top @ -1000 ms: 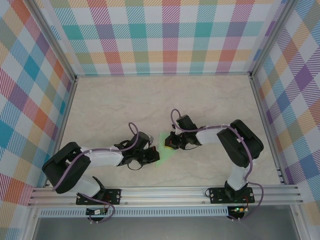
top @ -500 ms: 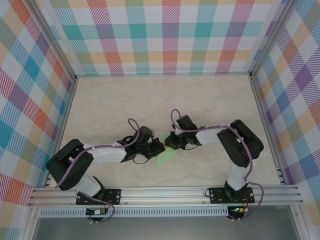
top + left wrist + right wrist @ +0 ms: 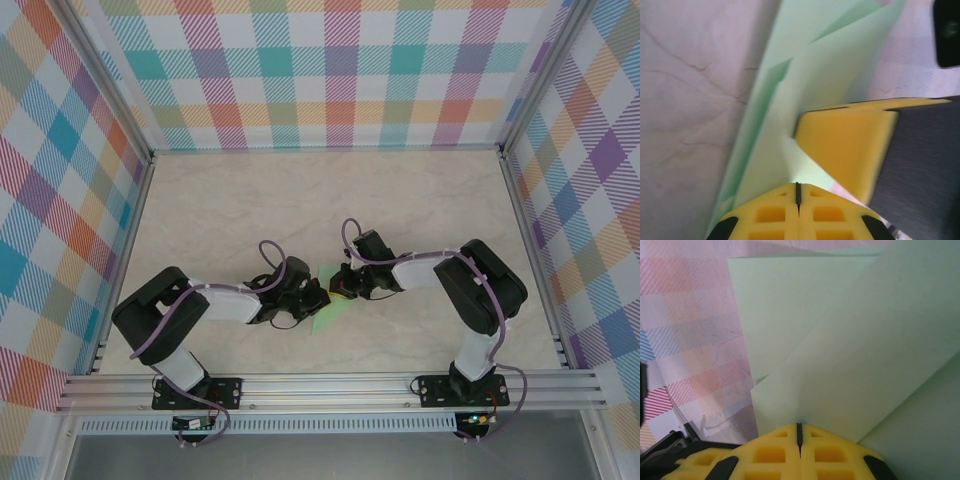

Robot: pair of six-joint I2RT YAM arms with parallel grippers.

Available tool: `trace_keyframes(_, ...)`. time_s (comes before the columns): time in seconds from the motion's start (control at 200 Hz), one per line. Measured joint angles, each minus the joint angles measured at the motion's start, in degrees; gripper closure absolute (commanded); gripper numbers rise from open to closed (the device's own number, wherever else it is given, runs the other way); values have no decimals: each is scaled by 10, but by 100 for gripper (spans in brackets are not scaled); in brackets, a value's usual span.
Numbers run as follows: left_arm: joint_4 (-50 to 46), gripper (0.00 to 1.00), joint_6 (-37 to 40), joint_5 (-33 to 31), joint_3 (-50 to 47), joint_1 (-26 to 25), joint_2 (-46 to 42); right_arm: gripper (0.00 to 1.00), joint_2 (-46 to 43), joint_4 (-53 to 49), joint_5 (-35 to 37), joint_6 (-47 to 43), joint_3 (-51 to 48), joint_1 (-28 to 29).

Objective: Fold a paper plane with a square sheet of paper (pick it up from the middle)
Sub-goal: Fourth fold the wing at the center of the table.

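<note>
The pale green paper lies folded into layered flaps on the table between my two grippers. In the left wrist view the paper rises as a narrow creased strip from my left gripper, which is shut on its near edge. A yellow pad of the right gripper's finger presses against the paper beside it. In the right wrist view broad overlapping flaps of the paper spread from my right gripper, shut on the paper. From above, the left gripper and right gripper nearly touch.
The beige marble-patterned table is walled by plaid panels at the back and both sides. An aluminium rail runs along the near edge by the arm bases. Open tabletop lies behind the grippers.
The left arm has swung forward and to the right, bringing its gripper onto the paper's left side. The right arm and the paper have stayed where they were.
</note>
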Motion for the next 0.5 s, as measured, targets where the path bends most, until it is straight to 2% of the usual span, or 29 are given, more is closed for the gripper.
trace_keyframes(0.505, -34, 100, 19, -26, 12, -23, -1, 95, 0, -1, 2, 0, 0, 0)
